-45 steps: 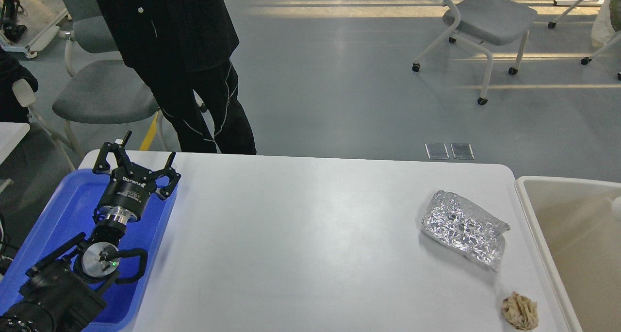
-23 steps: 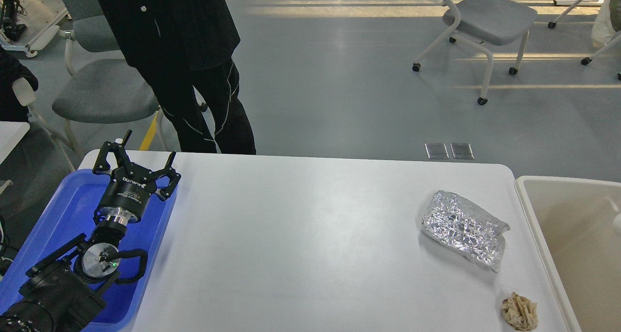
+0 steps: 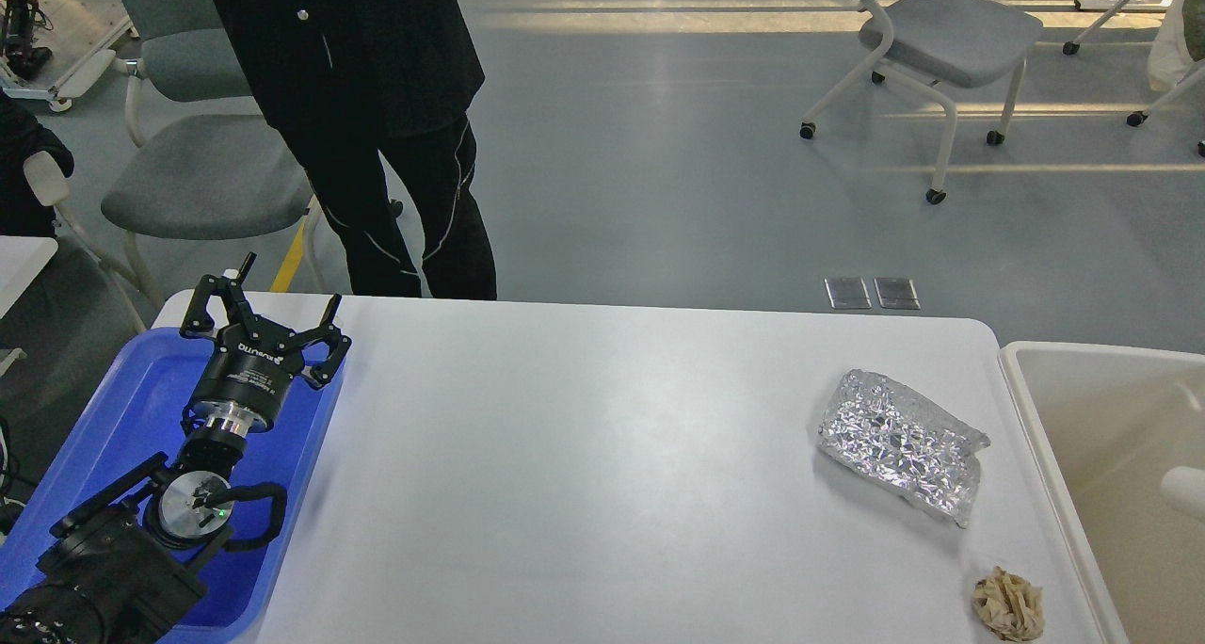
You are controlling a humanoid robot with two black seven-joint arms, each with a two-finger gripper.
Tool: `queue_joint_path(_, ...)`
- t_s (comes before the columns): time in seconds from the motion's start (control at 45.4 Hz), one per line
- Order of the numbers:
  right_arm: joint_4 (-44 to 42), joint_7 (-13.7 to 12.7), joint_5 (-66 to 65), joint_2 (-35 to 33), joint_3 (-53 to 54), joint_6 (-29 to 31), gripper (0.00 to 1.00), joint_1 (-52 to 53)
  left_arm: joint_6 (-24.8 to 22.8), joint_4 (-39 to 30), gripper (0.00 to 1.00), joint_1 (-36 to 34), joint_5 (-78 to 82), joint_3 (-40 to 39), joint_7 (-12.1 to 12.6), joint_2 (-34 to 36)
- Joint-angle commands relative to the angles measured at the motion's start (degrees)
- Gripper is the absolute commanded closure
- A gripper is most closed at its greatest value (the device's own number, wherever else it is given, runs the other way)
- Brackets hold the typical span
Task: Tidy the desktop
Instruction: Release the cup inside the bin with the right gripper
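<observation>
The desktop [image 3: 602, 474] is a glossy white tabletop with rounded corners. On its right side lies a crumpled silver foil piece [image 3: 899, 444]. A small beige crumpled paper ball [image 3: 1009, 604] lies near the front right corner. My left gripper [image 3: 285, 294] is open and empty, held over the far end of the blue tray [image 3: 141, 390] at the desktop's left edge. My right gripper is out of view.
A beige bin [image 3: 1111, 474] stands off the desktop's right edge, with a white rounded thing [image 3: 1184, 490] inside at the frame edge. A person in black [image 3: 377, 126] stands behind the far left of the desktop. Chairs stand on the floor beyond.
The white thing in the beige bin has moved lower. The person behind the desktop has shifted slightly right. My left arm has not moved.
</observation>
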Motion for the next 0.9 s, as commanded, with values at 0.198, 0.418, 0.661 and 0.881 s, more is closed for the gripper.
queue_joint_path(0.198,-3.88,-0.86,0.02,2.58,0.10,-0.39,0.30,-0.05,0.00,0.00,0.00,0.00,0.00,0.00,0.00,0.00)
queue_joint_path(0.418,-4.58,-0.68,0.02,2.76,0.19,-0.48,0.00,0.65,0.00,0.00,0.00,0.00,0.00,0.00,0.00,0.00)
queue_joint_path(0.661,-4.58,-0.68,-0.33,2.94,-0.78,-0.13,0.00,4.16,0.00,0.00,0.00,0.00,0.00,0.00,0.00,0.00)
queue_joint_path(0.881,-3.88,0.02,1.60,1.80,3.86,10.22,0.00,5.75,0.00,0.00,0.00,0.00,0.00,0.00,0.00,0.00)
